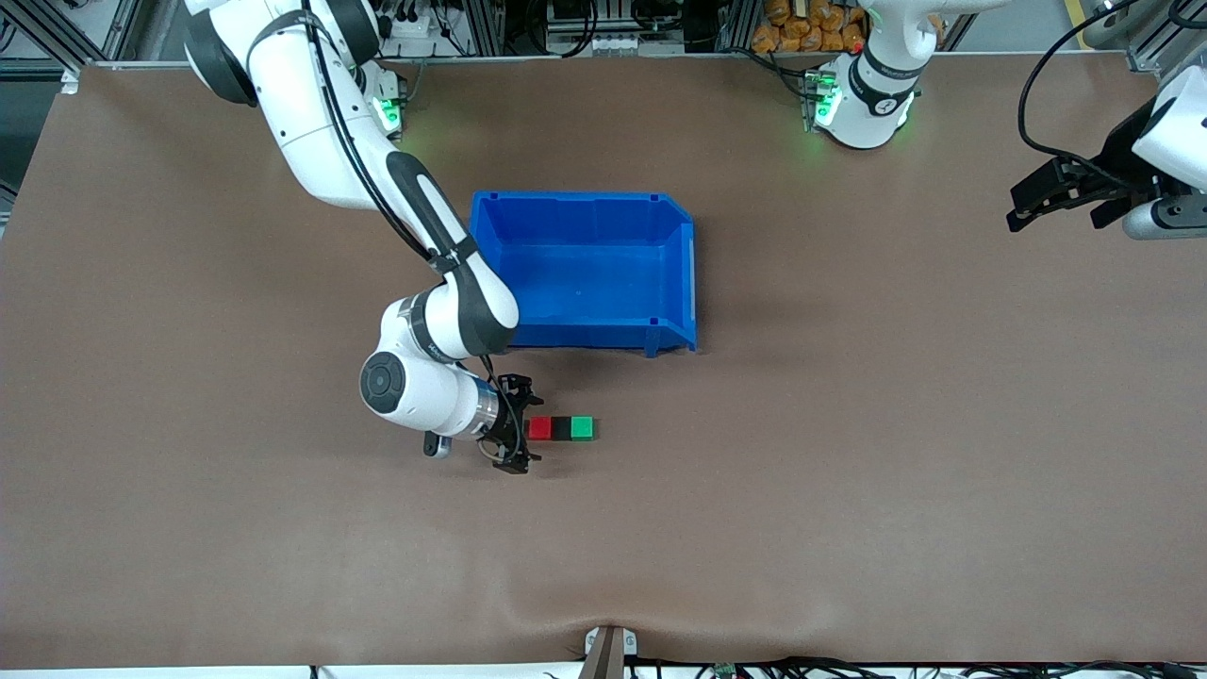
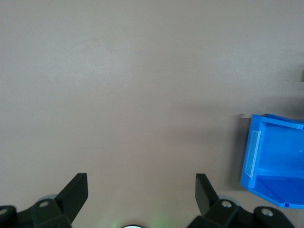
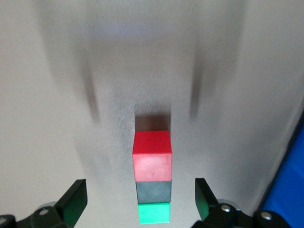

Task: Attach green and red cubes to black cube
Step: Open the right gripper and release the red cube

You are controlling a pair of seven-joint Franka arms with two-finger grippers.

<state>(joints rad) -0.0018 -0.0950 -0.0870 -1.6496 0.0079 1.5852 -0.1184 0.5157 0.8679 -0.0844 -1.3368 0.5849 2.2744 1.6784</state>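
- red cube, black cube, green cube sit touching in one row on the table, black in the middle — nearer the front camera than the blue bin
- right gripper low just beside the red end, fingers spread, holding nothing
- not gripped yet — best move: grip before lifting, don't nudge the row
- left gripper waits spread over the left arm's end of the table
- nothing blocks the row
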